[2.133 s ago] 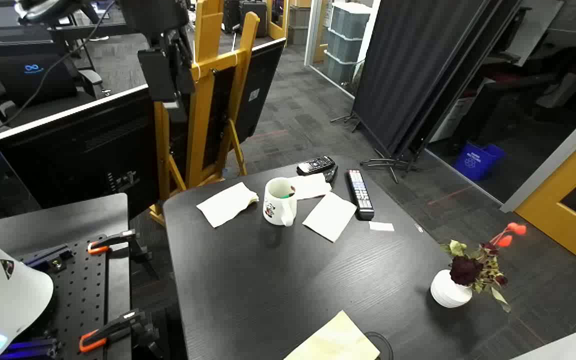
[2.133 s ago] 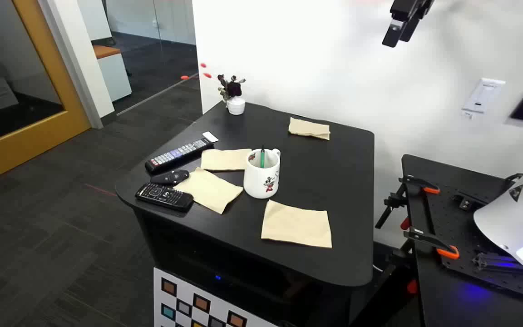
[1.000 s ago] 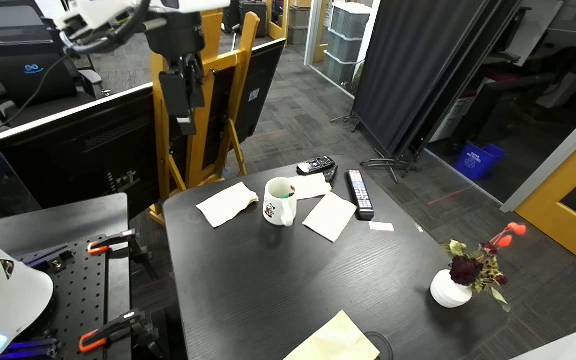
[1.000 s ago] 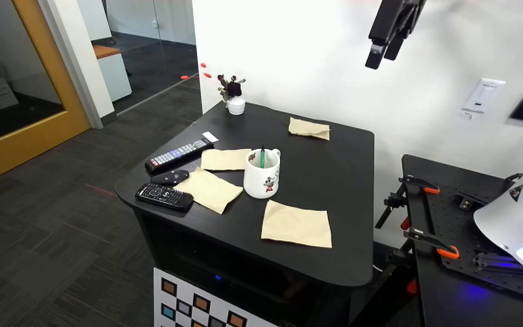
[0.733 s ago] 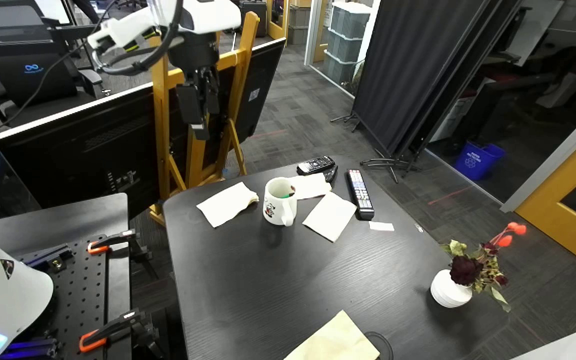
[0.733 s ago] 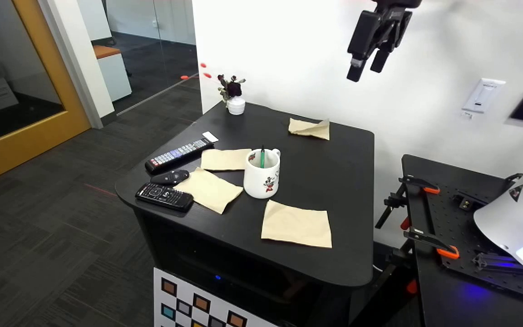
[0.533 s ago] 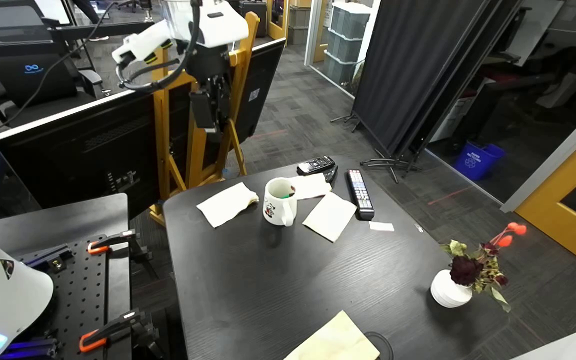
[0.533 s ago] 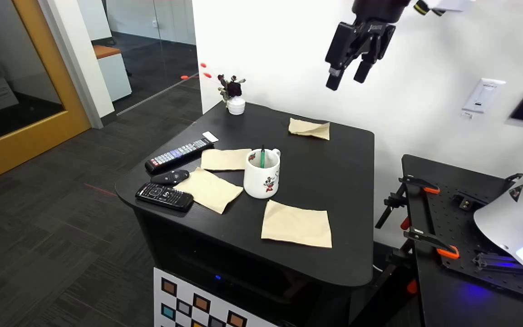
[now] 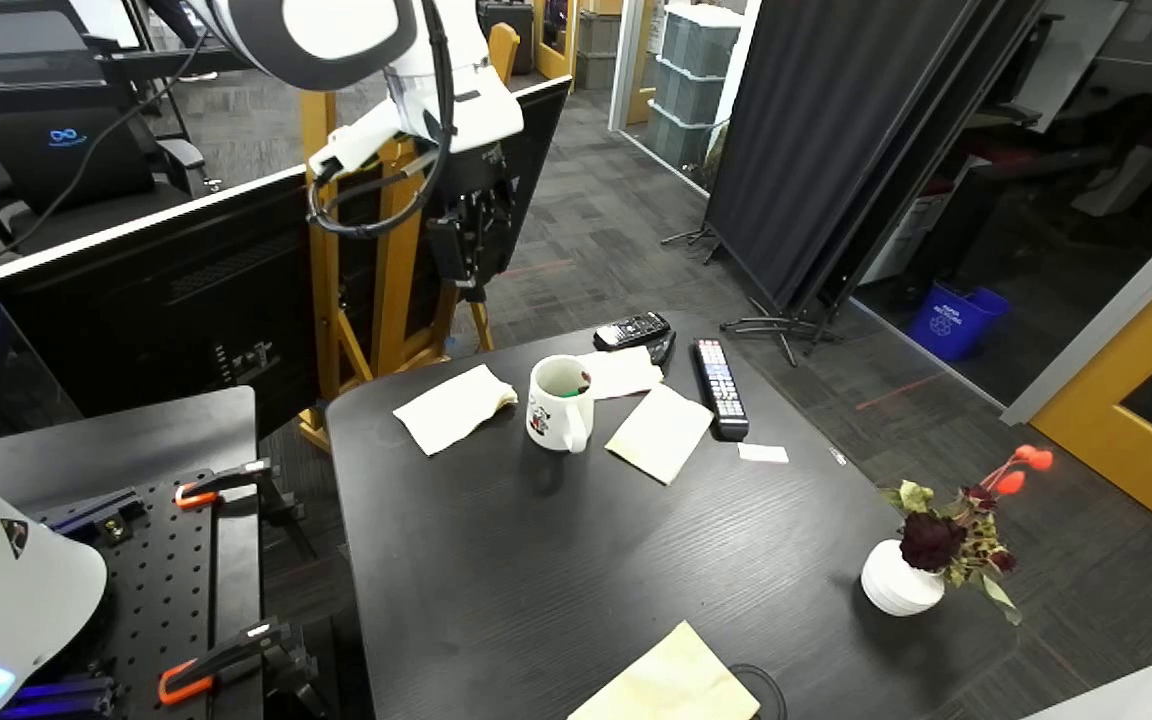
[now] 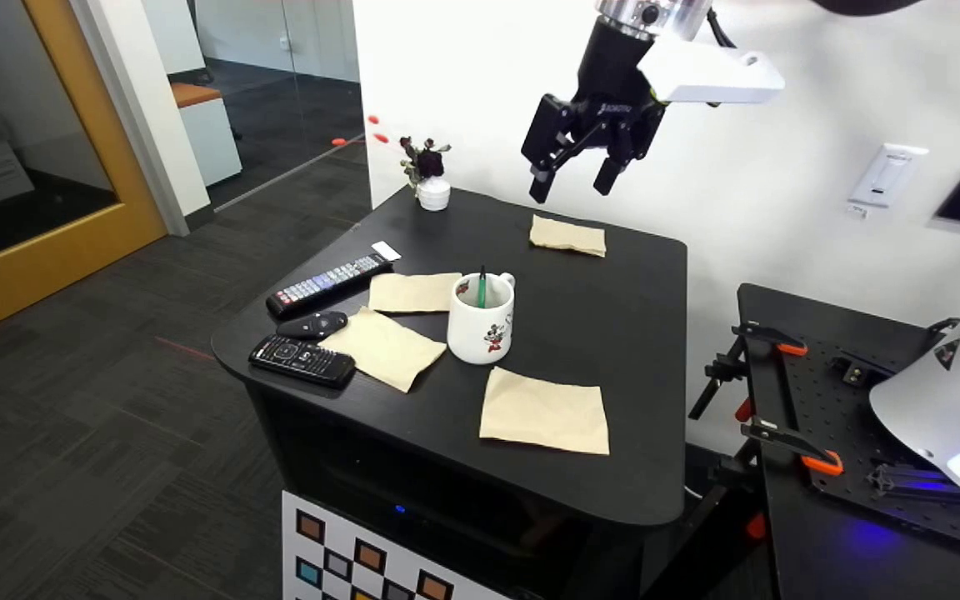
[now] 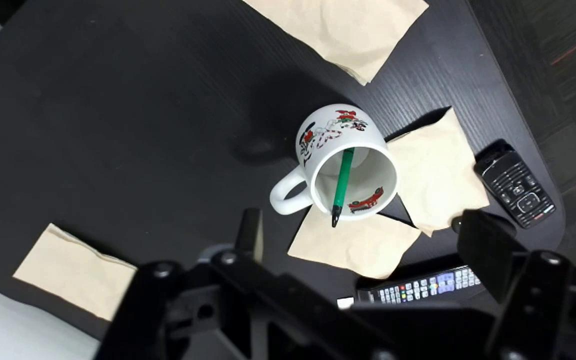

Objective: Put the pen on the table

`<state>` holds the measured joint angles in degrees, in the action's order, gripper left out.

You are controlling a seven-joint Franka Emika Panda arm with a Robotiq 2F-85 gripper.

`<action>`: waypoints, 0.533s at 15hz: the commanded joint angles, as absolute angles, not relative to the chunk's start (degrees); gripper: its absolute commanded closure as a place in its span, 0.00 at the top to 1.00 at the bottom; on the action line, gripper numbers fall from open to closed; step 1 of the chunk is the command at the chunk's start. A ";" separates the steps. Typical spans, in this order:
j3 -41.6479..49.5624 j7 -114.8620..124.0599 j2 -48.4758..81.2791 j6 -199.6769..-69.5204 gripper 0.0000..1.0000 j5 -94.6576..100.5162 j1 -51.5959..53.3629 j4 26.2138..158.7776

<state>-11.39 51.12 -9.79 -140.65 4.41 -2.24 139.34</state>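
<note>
The pen (image 10: pixel 482 290) is green with a black tip and leans inside a white mug (image 10: pixel 480 335). In the wrist view the pen (image 11: pixel 344 180) lies across the mug's opening, its black tip past the rim. Its lower end is hidden in the mug. In an exterior view only a bit of the pen (image 9: pixel 574 392) shows above the rim. The mug stands upright on the black table (image 10: pixel 605 333). My gripper (image 10: pixel 573 188) is open and empty, high above the table, apart from the mug. It also shows in the wrist view (image 11: pixel 362 215), fingers wide apart.
Several tan napkins (image 10: pixel 545 412) lie around the mug. A long remote (image 10: pixel 330 285), a black remote (image 10: pixel 302 360) and a small dark remote (image 10: pixel 312 325) lie near one edge. A white vase (image 10: pixel 433 194) with flowers stands at a corner. A white wall borders the table.
My arm has come down and across toward the table, closer to the mug. The fingers are as far apart as before. The pen and mug have not moved.
</note>
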 commanded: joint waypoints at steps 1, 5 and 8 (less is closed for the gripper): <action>-10.68 57.34 -4.53 -141.57 1.00 8.12 -1.56 135.28; -8.89 58.96 -0.28 -141.51 1.00 8.94 -0.34 132.21; -7.53 57.83 1.26 -141.47 1.00 8.61 0.62 131.10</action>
